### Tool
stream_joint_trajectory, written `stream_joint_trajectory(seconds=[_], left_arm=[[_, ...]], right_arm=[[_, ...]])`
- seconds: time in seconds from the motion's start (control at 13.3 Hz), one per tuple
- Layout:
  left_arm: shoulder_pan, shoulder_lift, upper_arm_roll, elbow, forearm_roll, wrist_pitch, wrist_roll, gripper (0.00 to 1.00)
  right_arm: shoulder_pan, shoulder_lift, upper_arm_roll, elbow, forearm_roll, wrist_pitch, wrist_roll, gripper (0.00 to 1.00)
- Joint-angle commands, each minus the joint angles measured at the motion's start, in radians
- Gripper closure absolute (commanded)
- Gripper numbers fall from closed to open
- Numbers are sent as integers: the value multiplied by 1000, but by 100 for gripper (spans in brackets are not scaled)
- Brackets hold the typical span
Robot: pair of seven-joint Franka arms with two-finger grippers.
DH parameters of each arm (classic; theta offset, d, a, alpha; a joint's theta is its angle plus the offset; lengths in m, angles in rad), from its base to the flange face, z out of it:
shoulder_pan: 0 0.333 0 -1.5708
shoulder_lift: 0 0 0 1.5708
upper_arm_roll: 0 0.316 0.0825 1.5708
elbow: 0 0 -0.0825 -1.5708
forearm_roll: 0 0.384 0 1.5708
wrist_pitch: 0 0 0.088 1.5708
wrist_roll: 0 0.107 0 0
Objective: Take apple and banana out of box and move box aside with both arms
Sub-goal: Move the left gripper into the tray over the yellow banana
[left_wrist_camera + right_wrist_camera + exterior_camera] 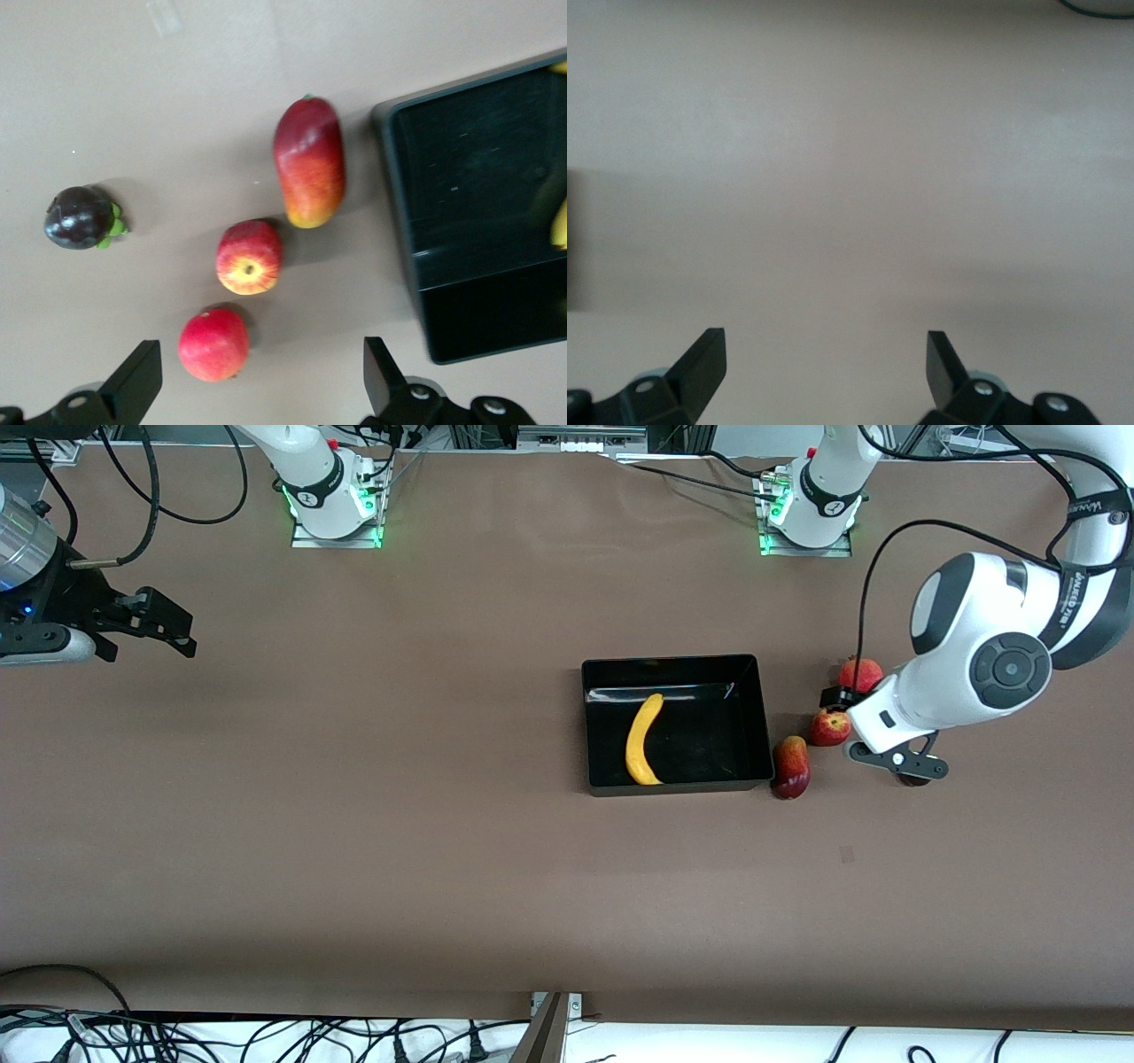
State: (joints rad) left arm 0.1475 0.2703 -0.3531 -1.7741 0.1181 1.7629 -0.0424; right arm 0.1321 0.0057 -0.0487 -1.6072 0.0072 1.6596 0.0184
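The black box point(751, 722) lies mid-table with the yellow banana point(642, 740) inside it. The red apple with yellow patches point(830, 728) lies on the table beside the box, toward the left arm's end. My left gripper point(837, 698) is open and empty, hovering over the fruits there. In the left wrist view its fingers point(263, 381) straddle a plain red apple point(213, 343). The patched apple point(249, 257) and the box point(483, 212) lie further out. My right gripper point(164, 624) waits open and empty at the right arm's end, over bare table in the right wrist view point(826, 367).
A red-and-yellow mango point(791, 766) lies against the box's corner and shows in the left wrist view point(309, 162). The plain red apple point(861, 673) lies farther from the front camera than the patched apple. A dark mangosteen point(81, 218) lies apart from them.
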Motion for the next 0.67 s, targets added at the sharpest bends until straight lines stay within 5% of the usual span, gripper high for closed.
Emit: stream_joint_trajectory(seconds=[0.0,0.6], left_arm=[[-5,17,-56,48,11,-39,-83,0],[-129,63,-99,87,-14,-23,-315,0]], right_arm=[[-5,0,13,15,2,-17,3,0],[-5,-1,15,15,2,-17,3,0]])
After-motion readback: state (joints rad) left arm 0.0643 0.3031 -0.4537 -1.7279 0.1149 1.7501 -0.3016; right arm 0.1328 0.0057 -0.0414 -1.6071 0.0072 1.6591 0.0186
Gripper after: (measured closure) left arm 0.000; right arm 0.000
